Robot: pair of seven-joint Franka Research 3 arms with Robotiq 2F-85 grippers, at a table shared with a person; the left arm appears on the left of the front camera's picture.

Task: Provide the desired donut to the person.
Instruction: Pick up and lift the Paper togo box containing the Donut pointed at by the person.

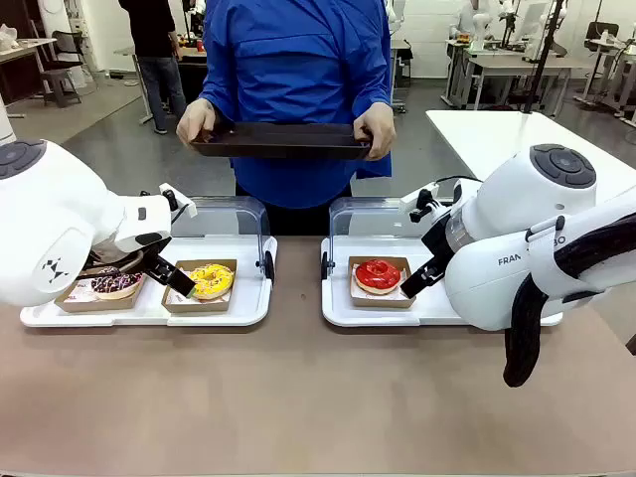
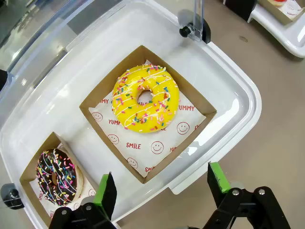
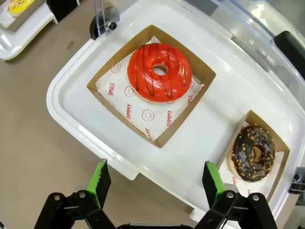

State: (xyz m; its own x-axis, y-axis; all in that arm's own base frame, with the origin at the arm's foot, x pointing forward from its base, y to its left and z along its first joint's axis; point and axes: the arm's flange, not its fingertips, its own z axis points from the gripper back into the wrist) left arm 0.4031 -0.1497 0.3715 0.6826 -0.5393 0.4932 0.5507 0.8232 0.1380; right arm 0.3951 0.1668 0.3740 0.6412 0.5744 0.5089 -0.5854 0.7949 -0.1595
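A grey-floored workroom with desks and chairs spreads behind the bare brown counter [image 1: 298, 397]. Two white plastic trays with raised clear lids sit side by side on it. The left tray [image 1: 248, 308] holds a yellow sprinkled donut [image 2: 145, 98] and a chocolate sprinkled donut [image 2: 59, 177], each in an open cardboard box. The right tray [image 3: 71, 109] holds a red-glazed donut [image 3: 159, 71] and a chocolate nut-topped donut [image 3: 252, 152], boxed likewise. The left claw [image 2: 162, 171] hangs wide above the yellow donut's box, holding nothing. The right claw [image 3: 156, 167] hangs wide above the red one's box, also empty. At the far side, the person in a bright blue jacket [image 1: 298, 60] holds a dark rectangular tray [image 1: 283, 139] with both hands.
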